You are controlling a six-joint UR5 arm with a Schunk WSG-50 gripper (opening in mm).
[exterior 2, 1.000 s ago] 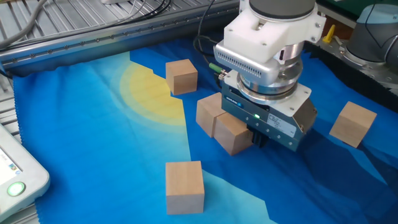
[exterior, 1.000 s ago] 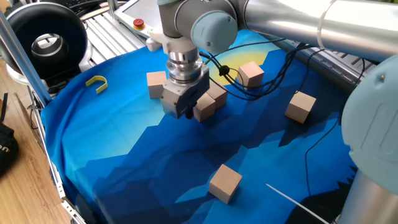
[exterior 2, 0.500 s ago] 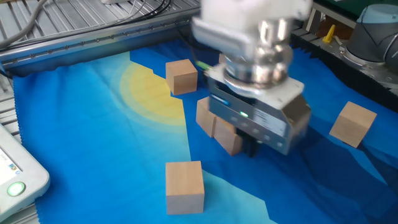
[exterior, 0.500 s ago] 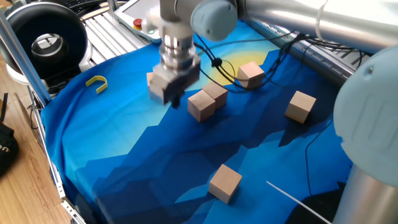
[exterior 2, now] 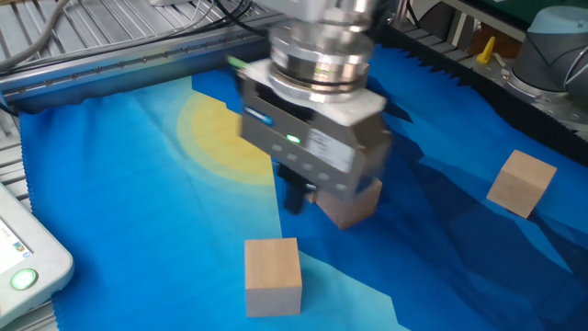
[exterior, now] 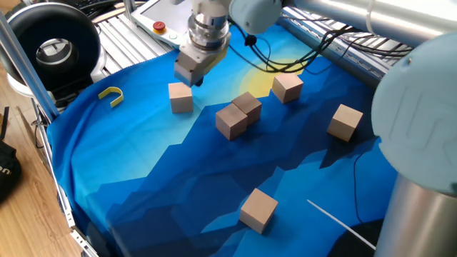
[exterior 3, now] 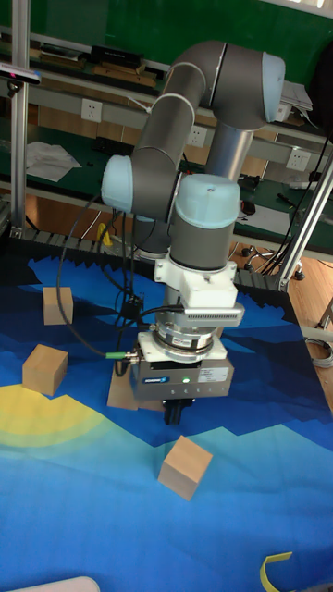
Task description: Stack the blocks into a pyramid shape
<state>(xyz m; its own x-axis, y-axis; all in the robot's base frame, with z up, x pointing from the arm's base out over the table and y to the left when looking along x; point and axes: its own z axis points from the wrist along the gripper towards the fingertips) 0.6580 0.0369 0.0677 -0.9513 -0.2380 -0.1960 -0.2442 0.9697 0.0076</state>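
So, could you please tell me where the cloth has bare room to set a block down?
The widest bare cloth lies between the yellow hook, the touching block pair and the near block. It is crowded around the pair and under the claw by the lone block.

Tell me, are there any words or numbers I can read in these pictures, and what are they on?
None can be read.
The end effector has a white label on its body: too small and blurred to read.
The blocks, such as the nearest one, are plain wood with nothing written on them.
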